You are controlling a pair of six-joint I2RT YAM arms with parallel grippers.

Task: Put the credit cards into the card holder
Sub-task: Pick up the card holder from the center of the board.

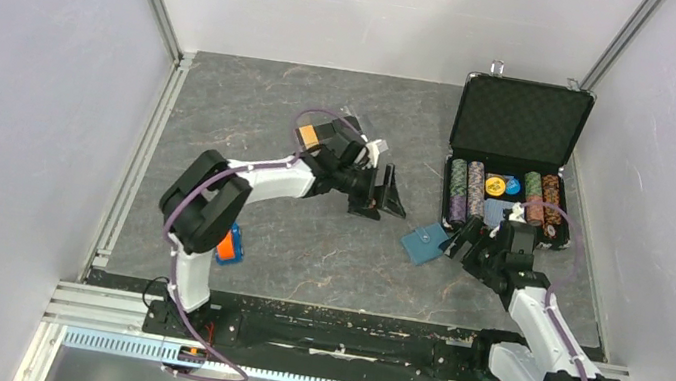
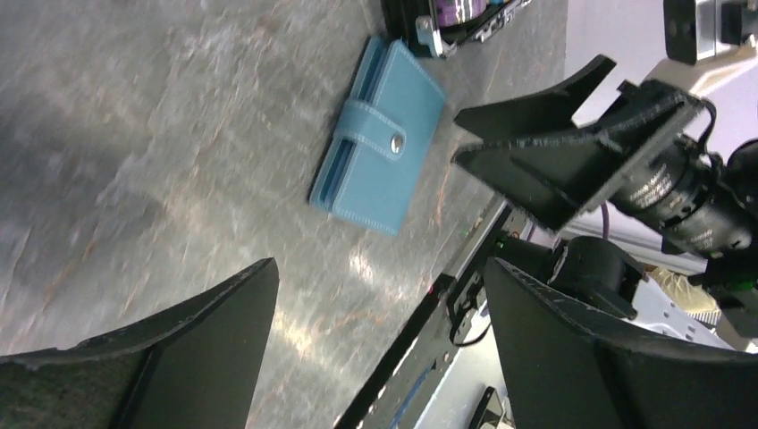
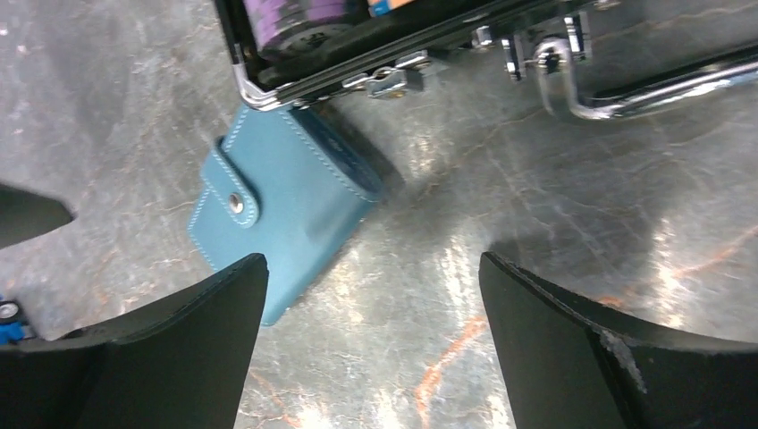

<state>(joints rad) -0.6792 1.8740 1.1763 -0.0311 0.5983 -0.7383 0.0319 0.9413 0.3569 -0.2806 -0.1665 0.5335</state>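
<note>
- On the grey stone-patterned table (image 1: 302,266), just off the near-left corner of the open black chip case (image 1: 523,117), lies the card holder (image 1: 424,243).
- It is a squarish teal-blue wallet, folded shut, with pale stitching along its edges and a tab closed over the front by a small silver snap. A lighter blue shows at its layered open edge in the left wrist view.
- One corner of the card holder sits against the case's metal-trimmed corner; whether they touch cannot be told. Its other sides face bare table.
- Right tool (image 1: 459,245) is just beside the card holder with jaws spread wide, gripping nothing.
- Left tool (image 1: 382,195) is at mid-table, well left of the card holder, jaws also wide apart and empty.
- Credit cards (image 1: 310,133) show only as an orange-tan and dark patch beyond the left wrist, too small to count.
- White walls close in three sides of the table.
- White lettering on the right arm's wrist body, seen in the left wrist view, is too blurred to read.
</note>
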